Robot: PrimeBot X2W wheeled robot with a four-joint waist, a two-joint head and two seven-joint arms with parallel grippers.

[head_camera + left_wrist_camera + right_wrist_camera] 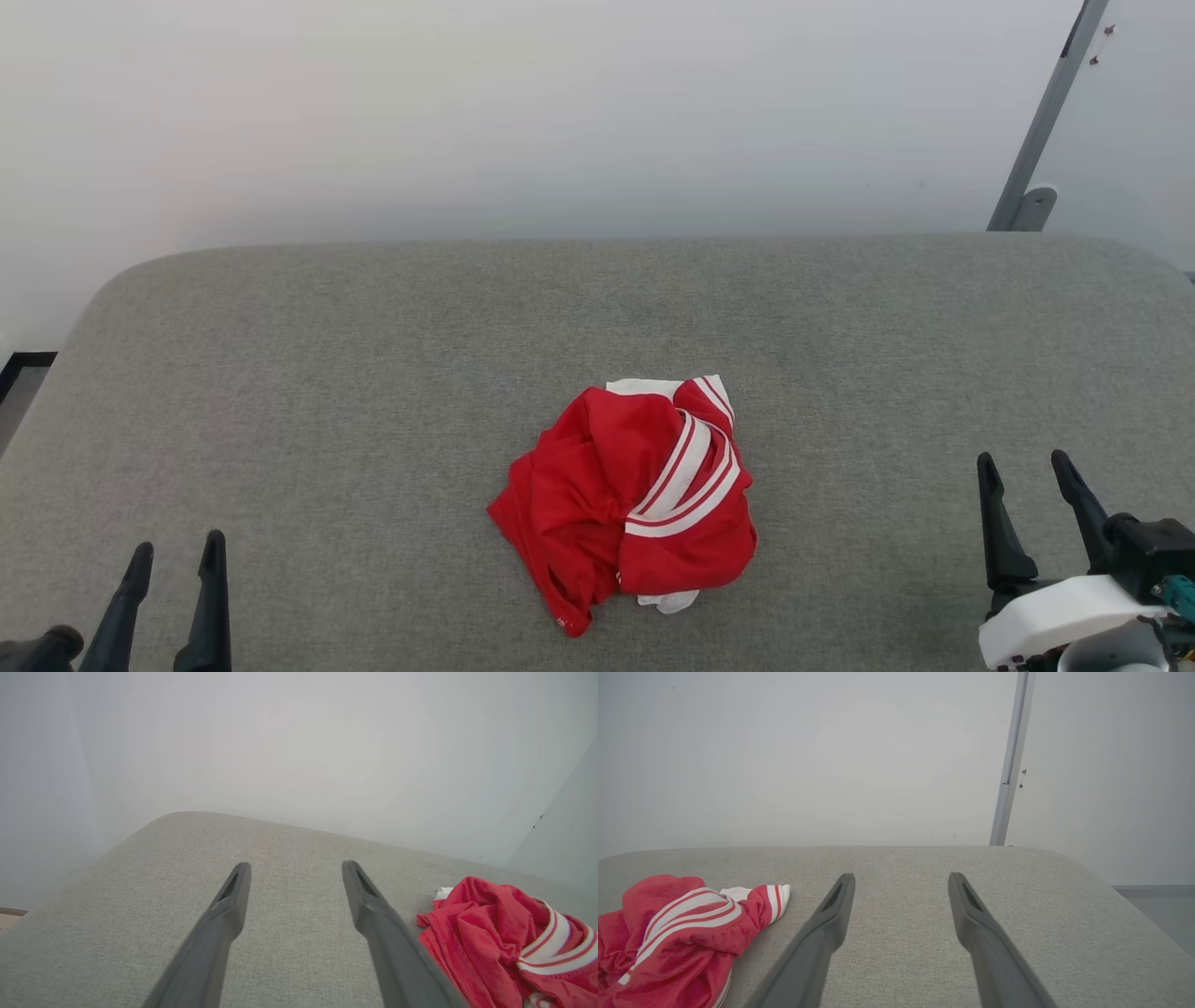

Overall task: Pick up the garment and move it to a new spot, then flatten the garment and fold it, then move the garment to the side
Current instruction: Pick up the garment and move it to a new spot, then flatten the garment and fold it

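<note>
The red shirt point(624, 499) lies crumpled in the middle of the grey padded table point(327, 373), untouched. The left gripper point(178, 545) and right gripper point(1023, 461) hang well apart on either side of it (each with its 2 fingers spread wide, holding nothing), ready, I'd guess, to reach in.

Red garment point(624, 499), crumpled heap (white striped trim), mid-surface
</note>
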